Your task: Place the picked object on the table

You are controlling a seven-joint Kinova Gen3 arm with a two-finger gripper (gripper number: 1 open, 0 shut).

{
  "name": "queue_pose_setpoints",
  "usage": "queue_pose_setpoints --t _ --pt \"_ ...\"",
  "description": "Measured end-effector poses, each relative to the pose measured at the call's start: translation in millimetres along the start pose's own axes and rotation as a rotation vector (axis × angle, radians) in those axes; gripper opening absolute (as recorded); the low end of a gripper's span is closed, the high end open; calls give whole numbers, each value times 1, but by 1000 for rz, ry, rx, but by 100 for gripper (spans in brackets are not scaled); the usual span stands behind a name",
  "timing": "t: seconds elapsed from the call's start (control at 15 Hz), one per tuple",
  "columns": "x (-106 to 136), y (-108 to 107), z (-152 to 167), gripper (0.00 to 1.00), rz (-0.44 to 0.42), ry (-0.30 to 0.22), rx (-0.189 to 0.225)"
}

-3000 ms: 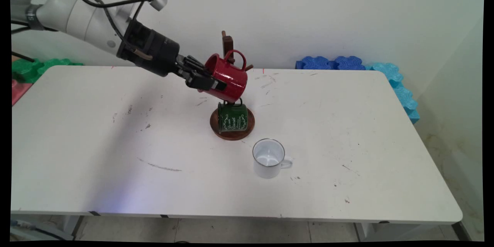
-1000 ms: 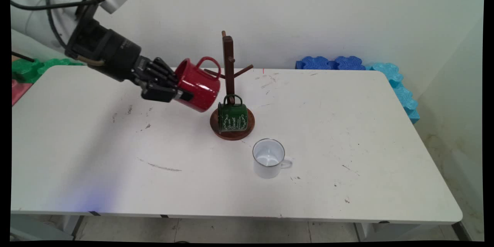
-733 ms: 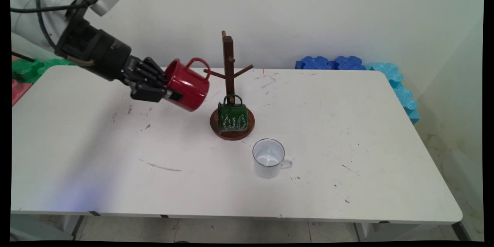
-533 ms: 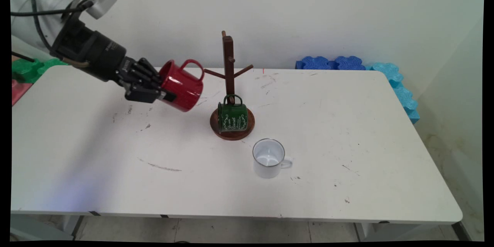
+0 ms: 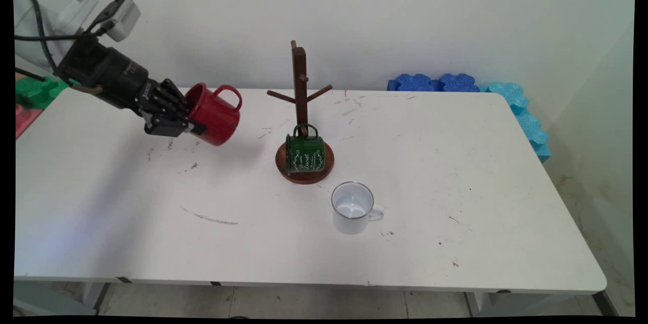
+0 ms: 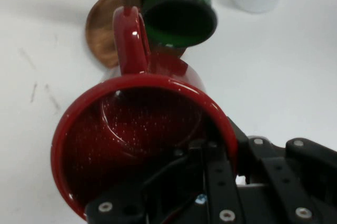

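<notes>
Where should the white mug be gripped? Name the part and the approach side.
Grip the white mug by its rim wall, from straight above: it stands upright, mouth open, so one finger fits inside, one outside. Take the near wall, away from its handle and the mug tree behind. The gripper holds the red mug likewise.

A white table (image 5: 455,162) stands against a plain pale wall (image 5: 405,20).

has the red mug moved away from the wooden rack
Yes. The red mug, held by the gripper, has gone left, away from the mug rack.
</notes>
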Motion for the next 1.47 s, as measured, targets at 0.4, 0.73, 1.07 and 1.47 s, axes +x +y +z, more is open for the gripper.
queue_pose_setpoints --t 0.4,0.73,1.07,1.47 --pt "-11 -22 12 0 53 -66 49" --pt "-17 -39 34 0 118 -124 82" --pt "-20 -49 60 0 178 -174 97" --pt "-22 -55 91 0 228 -225 103"
